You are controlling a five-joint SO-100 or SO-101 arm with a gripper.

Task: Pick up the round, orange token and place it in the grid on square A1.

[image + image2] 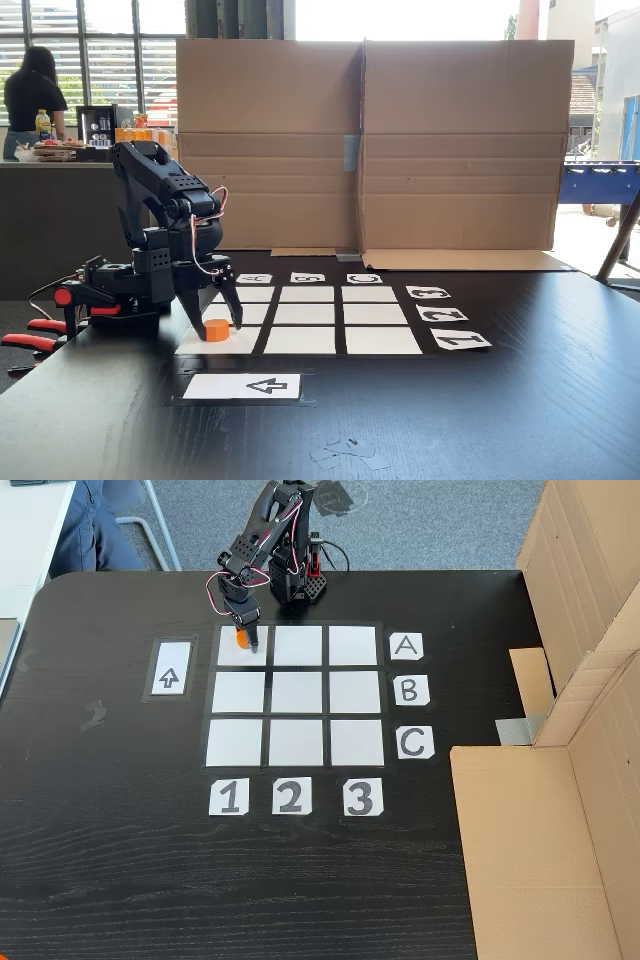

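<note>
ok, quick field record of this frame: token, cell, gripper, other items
token: orange, resting on square A1, between the fingers
square A1: corner cell of the grid, row A, column 1
gripper: lowered over the token, jaws apart around it; contact cannot be told
arrow card: outside the grid, beside the A row
cardboard: along one table edge

Gripper [246, 640] is pointing down over square A1 [232, 652], top-left cell of the grid [296, 695], w/ fingers straddling the token [240, 636]. Whether they're gripping it or just beside it, can't tell from this angle. Token is sitting at the cell's upper edge, right under the arm [270, 540], which is reaching in from the top of the table [120, 860]. Arrow card [170, 669] is lying just left of gripper. Label A [406, 646] is sitting well right of it; label 1 [228, 797] well below. Cardboard [560, 780] is standing far right.
</note>
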